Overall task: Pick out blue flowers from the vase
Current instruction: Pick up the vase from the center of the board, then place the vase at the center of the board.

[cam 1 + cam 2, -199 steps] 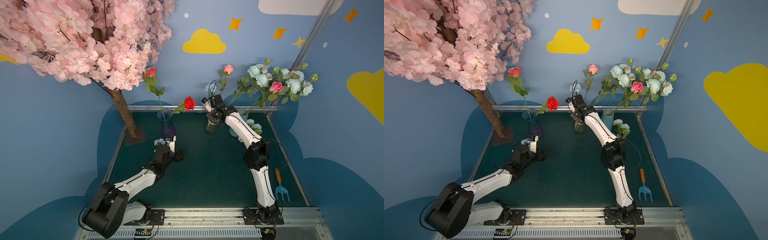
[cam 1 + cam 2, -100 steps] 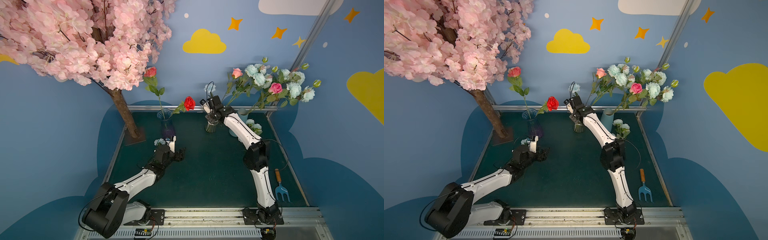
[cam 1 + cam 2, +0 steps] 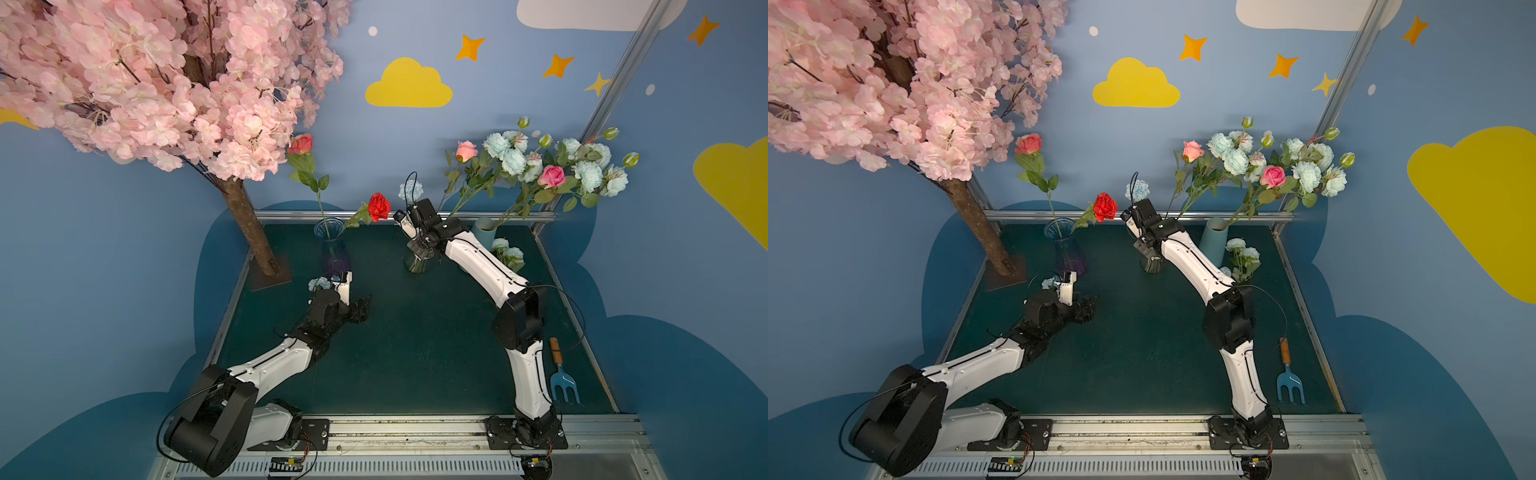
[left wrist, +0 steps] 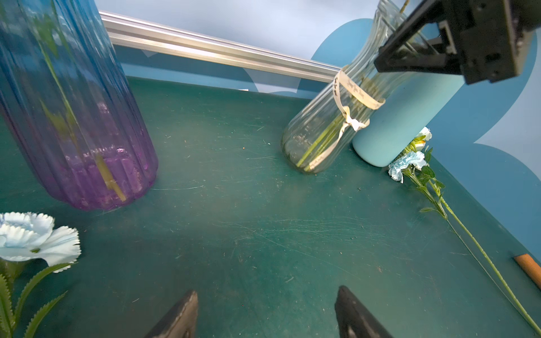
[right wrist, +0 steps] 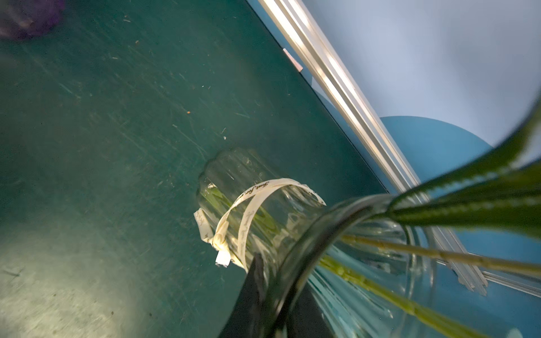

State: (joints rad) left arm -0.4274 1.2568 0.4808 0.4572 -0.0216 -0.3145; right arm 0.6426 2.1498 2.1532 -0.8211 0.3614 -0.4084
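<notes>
2 arms on a green table (image 3: 415, 353) — right gripper (image 3: 419, 249) at a clear vase (image 3: 415, 264); blue flowers (image 3: 590, 174) lean rightward.

Clear vase (image 4: 328, 128): ribbed glossy glass w/ paper-like ribbon (image 4: 351, 96). Purple-blue vase (image 4: 73, 117): glossy, translucent. Table mat (image 4: 263, 234): matt green, scratched. Rail (image 4: 219, 52): brushed metal.

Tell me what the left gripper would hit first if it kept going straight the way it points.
Probably nothing soon: the left gripper stands open over bare green table. Farther along, roughly, stands the clear glass vase, though depth is hard to judge.
</notes>
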